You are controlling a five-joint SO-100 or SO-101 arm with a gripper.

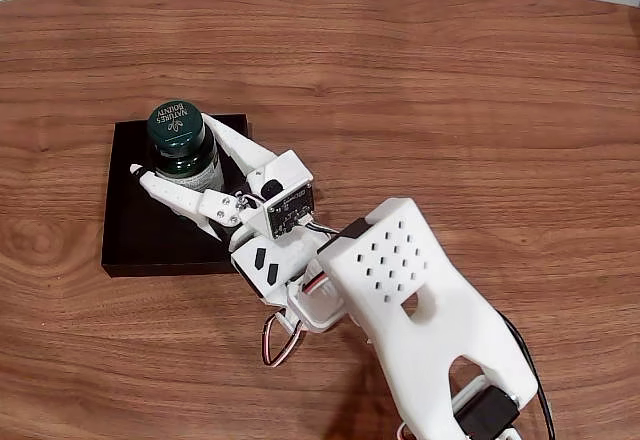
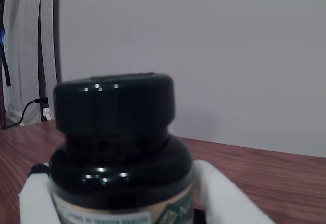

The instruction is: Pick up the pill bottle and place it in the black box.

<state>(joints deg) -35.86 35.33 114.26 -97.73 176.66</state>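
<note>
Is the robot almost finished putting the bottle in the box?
Nearly. The pill bottle is picked up and upright over the black box. The gripper has a finger on each side of it. Whether it rests on the box is unclear. Left: let go.

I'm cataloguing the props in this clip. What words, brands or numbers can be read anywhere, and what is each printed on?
"NATURE'S BOUNTY", in light letters on the cap of the pill bottle, seen upside down in the fixed view.
The bottle's white label carries print, but it is too blurred and cut off to read.
The small circuit board on the arm has markings too small to read.
</note>
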